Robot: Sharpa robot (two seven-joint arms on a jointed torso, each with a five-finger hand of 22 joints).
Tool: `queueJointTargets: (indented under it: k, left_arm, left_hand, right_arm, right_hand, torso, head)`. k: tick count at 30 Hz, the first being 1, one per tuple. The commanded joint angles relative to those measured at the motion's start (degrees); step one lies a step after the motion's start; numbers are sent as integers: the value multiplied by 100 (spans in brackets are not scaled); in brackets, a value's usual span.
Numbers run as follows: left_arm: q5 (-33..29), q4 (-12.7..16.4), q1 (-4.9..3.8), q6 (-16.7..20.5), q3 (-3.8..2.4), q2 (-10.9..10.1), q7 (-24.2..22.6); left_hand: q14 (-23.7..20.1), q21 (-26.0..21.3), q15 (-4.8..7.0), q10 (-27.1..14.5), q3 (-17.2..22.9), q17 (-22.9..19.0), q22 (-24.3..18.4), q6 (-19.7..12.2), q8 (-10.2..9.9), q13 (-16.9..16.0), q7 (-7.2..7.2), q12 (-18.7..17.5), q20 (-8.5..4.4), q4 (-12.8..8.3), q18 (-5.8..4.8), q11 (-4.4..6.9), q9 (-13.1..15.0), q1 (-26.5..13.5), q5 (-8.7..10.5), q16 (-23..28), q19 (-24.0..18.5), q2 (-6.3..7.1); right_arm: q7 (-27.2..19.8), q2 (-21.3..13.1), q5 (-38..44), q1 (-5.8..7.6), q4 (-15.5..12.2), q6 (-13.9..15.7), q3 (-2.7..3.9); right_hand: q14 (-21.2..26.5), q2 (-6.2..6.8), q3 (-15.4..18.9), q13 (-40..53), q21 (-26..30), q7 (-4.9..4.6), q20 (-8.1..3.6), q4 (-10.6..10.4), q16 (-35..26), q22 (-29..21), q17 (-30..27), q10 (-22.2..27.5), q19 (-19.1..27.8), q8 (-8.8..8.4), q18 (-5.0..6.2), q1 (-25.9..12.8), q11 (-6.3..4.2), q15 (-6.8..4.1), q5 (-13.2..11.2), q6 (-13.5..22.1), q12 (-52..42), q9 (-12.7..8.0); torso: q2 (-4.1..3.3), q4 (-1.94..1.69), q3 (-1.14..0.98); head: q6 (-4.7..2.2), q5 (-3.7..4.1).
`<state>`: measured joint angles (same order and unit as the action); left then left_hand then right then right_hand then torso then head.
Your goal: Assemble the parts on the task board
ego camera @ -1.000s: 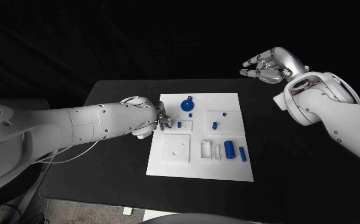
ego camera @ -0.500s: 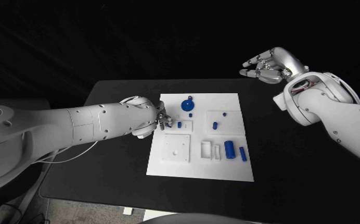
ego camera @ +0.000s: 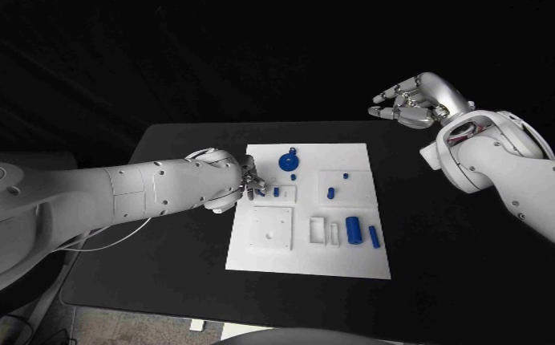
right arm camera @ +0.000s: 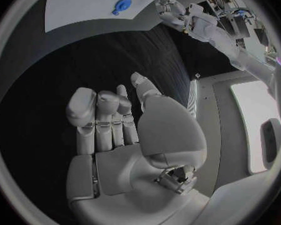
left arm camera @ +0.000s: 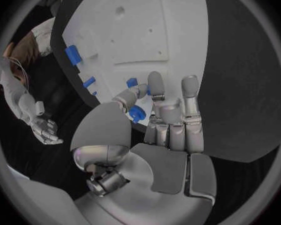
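The white task board point(ego camera: 269, 254) lies in the middle of the black table. My left hand point(ego camera: 235, 182) hovers at the board's left edge and pinches a small blue part point(left arm camera: 138, 113) between thumb and finger; that small blue part point(ego camera: 257, 187) shows at the fingertips, just left of a blue peg point(ego camera: 275, 192) standing in the board. A round blue piece point(ego camera: 289, 159) sits at the board's far end. A blue peg point(ego camera: 331, 193), a thick blue cylinder point(ego camera: 354, 230) and a slim blue pin point(ego camera: 374, 237) lie on the right half. My right hand point(ego camera: 414, 103) is raised beyond the table's far right corner, fingers apart, holding nothing.
A square white plate with small holes takes up the board's near left part. Bare black table point(ego camera: 173, 241) lies left of the board under my left arm, and more to its right point(ego camera: 439, 233). The board's far end point(right arm camera: 90, 5) appears past my right hand point(right arm camera: 125, 135).
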<state>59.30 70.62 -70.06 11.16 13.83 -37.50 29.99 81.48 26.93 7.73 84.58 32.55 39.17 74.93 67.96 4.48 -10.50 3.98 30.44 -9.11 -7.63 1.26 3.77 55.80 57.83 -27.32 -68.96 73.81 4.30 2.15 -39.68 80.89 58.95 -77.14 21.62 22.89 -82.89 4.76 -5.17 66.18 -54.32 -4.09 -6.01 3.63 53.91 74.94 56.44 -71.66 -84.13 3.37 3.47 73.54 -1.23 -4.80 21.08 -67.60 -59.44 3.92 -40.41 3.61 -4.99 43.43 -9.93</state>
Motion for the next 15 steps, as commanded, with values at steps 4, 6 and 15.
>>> queueJointTargets:
  k: [4, 6, 15]
  left_arm:
    - [50, -15, 8, -11, -4, 38, -124]
    - [50, -29, 9, -20, -4, 46, -130]
    - [50, -65, 9, -83, -4, 71, -141]
  left_hand:
    - [1, 20, 27, 221, 351, -4, 94, 551, 29, 3, -517, -5, 18, -313, 47, 61, 9, 28, -38, 28, -3, -12]
    - [1, 20, 27, 220, 351, -5, 94, 550, 29, 3, -517, -6, 18, -313, 47, 61, 9, 29, -38, 29, -3, -12]
    - [1, 20, 26, 220, 351, -5, 94, 550, 29, 3, -517, -6, 18, -313, 47, 61, 9, 30, -38, 29, -2, -12]
  right_arm:
    - [-8, 4, 8, 0, -11, -101, 3]
    - [-7, 4, 8, 0, -13, -104, 3]
    - [-9, -4, 8, -1, -9, -135, 3]
  right_hand:
    - [1, 15, 15, -1, 22, 12, 3, -38, -35, 697, 0, 52, -127, 21, 40, -14, 1, -15, 27, 27, 15, -7]
    - [1, 15, 15, -1, 22, 12, 3, -38, -35, 697, 0, 52, -127, 21, 40, -14, 1, -15, 27, 27, 15, -7]
    - [1, 15, 15, -1, 22, 12, 3, -38, -35, 697, 0, 52, -127, 21, 40, -14, 1, -15, 27, 27, 15, -7]
  torso:
    - [0, 3, 2]
    - [1, 4, 1]
    - [-2, -9, 4]
  head:
    - [-1, 11]
    - [-2, 11]
    - [2, 59]
